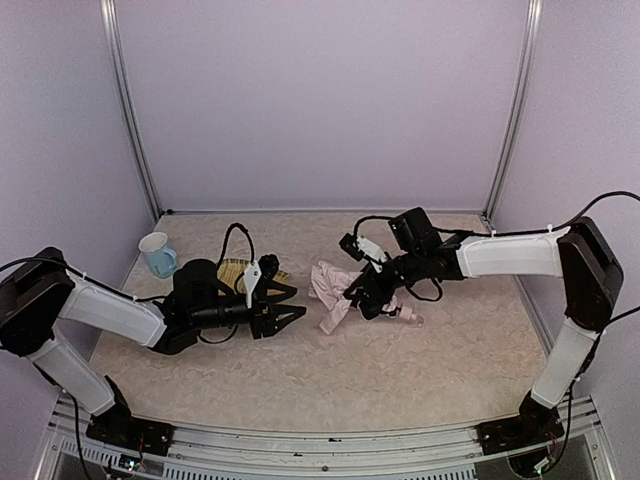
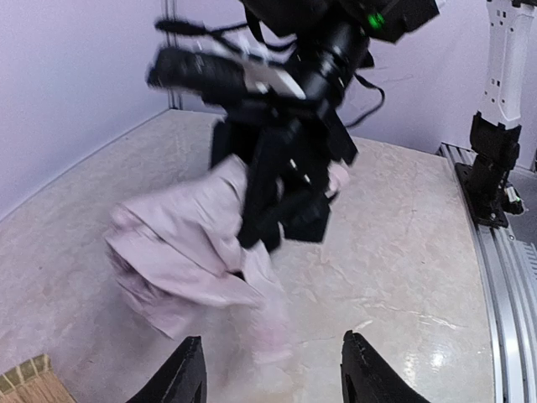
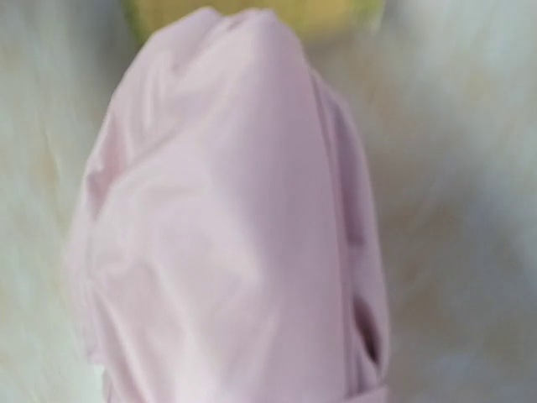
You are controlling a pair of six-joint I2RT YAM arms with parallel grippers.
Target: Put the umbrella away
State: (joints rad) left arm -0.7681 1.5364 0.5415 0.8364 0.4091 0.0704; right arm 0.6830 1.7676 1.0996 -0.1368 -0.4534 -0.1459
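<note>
The umbrella [image 1: 331,289] is a crumpled bundle of pale pink fabric at mid-table, and its small pink handle [image 1: 409,314] sticks out to the right. My right gripper [image 1: 368,292] is clamped onto the bundle from the right. In the left wrist view the pink fabric [image 2: 180,256] hangs from the black right gripper [image 2: 281,197]. Pink cloth [image 3: 235,227] fills the right wrist view and hides that gripper's fingers. My left gripper [image 1: 290,308] stands open just left of the umbrella, holding nothing; its fingertips [image 2: 191,374] frame the fabric's lower edge.
A woven yellow tray [image 1: 236,270] lies behind the left gripper, and its corner [image 2: 29,382] shows in the left wrist view. A pale blue mug [image 1: 157,254] stands at the back left. The enclosure's lilac walls and metal posts [image 1: 510,110] ring the table.
</note>
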